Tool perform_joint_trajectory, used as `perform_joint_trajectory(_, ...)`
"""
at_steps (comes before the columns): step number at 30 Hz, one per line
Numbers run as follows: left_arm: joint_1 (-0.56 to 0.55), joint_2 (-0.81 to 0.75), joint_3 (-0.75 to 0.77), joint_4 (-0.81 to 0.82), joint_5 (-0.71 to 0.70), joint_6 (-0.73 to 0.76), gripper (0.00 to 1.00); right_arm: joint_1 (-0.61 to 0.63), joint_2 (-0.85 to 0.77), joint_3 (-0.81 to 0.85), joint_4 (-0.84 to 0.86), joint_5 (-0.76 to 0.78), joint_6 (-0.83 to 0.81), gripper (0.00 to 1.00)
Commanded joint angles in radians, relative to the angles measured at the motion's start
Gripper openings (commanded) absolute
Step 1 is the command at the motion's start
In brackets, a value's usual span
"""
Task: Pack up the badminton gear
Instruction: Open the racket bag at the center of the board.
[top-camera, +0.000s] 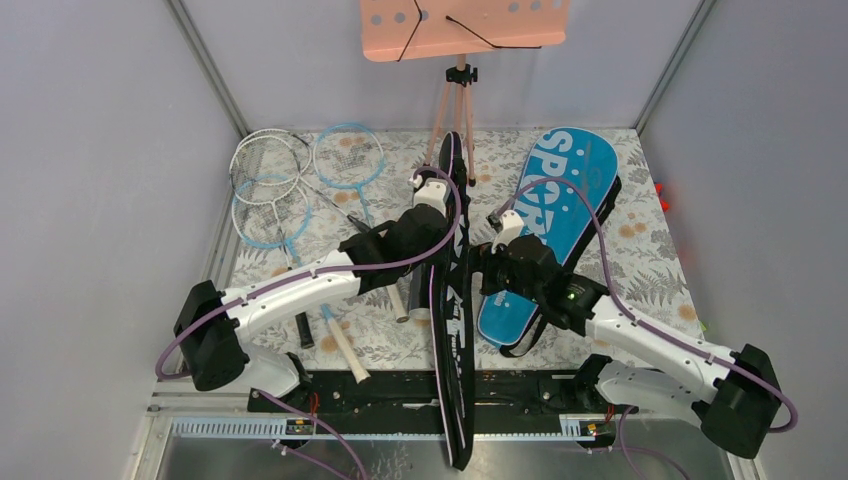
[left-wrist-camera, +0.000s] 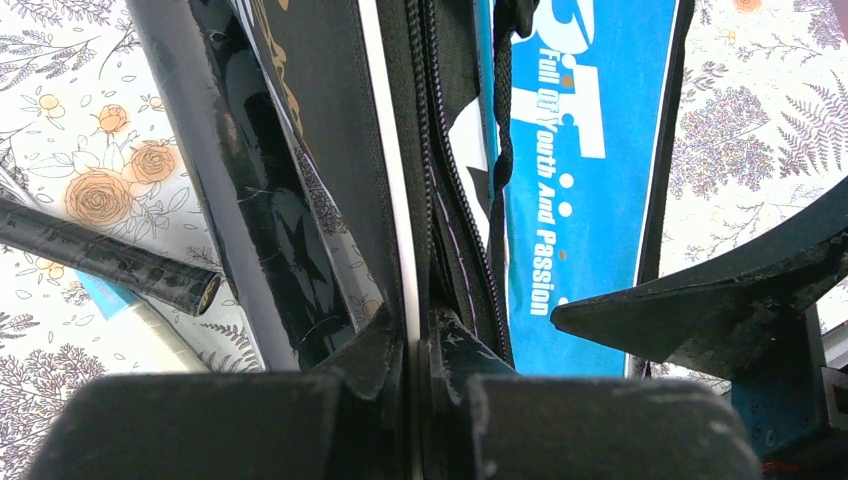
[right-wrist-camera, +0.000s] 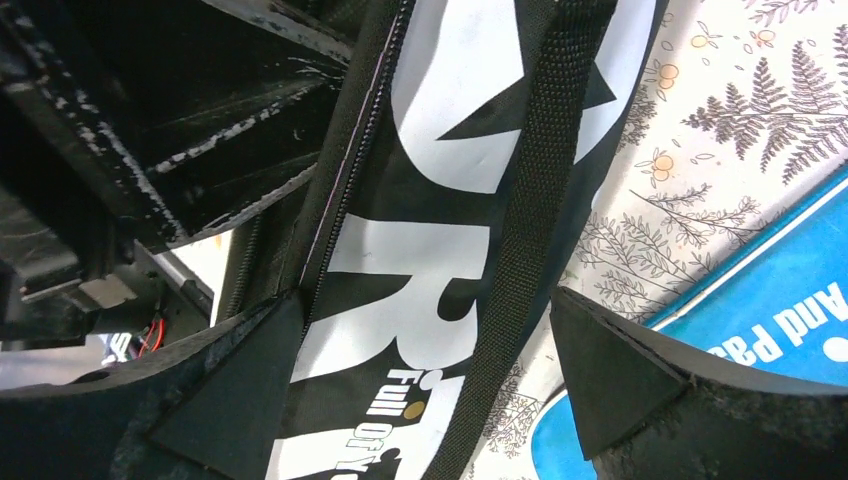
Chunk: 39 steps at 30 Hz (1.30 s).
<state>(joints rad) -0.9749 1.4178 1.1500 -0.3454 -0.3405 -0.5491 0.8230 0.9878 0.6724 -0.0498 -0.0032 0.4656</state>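
Note:
A long black SPORT bag (top-camera: 455, 330) stands on its edge down the middle of the table. My left gripper (top-camera: 446, 216) is shut on its zipped rim (left-wrist-camera: 418, 335), near the bag's far half. In the right wrist view the black bag's white lettering (right-wrist-camera: 420, 290) and webbing strap (right-wrist-camera: 520, 250) lie between the fingers of my open right gripper (right-wrist-camera: 425, 375), which touches nothing. The blue SPORT bag (top-camera: 550, 230) lies flat to the right. Four rackets (top-camera: 300, 175) lie at the back left. A black tube (top-camera: 418, 296) rests beside the black bag.
A pink perforated board (top-camera: 465, 25) on tripod legs (top-camera: 447, 110) stands at the back centre. Racket handles (top-camera: 340, 345) reach toward the near left. Grey walls close in both sides, and a black rail (top-camera: 380, 390) runs along the near edge.

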Motion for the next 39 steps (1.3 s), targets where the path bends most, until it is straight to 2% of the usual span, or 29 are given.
perform_joint_trajectory(1, -0.004, -0.009, 0.048, 0.063, -0.061, -0.022, 0.00, 0.037, 0.034, 0.053, 0.021, 0.166, 0.039, 1.00)
perform_joint_trajectory(6, -0.004, -0.007, 0.043, 0.064, -0.085, -0.025, 0.00, 0.063, 0.079, 0.090, 0.027, 0.139, 0.032, 1.00)
perform_joint_trajectory(16, -0.004, -0.003, 0.039, 0.057, -0.093, -0.043, 0.00, 0.079, -0.020, 0.032, 0.040, 0.142, 0.067, 1.00)
perform_joint_trajectory(26, -0.004, -0.009, 0.032, 0.060, -0.082, -0.065, 0.00, 0.090, 0.141, 0.113, 0.036, 0.194, 0.050, 1.00)
perform_joint_trajectory(30, -0.004, -0.011, 0.030, 0.063, -0.084, -0.064, 0.00, 0.117, 0.201, 0.144, -0.016, 0.332, 0.059, 0.99)
perform_joint_trajectory(32, -0.004, -0.011, 0.032, 0.063, -0.087, -0.060, 0.00, 0.134, 0.221, 0.184, -0.099, 0.450, 0.062, 0.93)
perform_joint_trajectory(35, -0.004, -0.008, 0.032, 0.050, -0.116, -0.057, 0.00, 0.152, 0.239, 0.237, -0.230, 0.620, 0.069, 0.93)
perform_joint_trajectory(39, -0.004, -0.001, 0.037, 0.029, -0.161, -0.048, 0.00, 0.154, 0.224, 0.251, -0.332, 0.711, 0.091, 0.93)
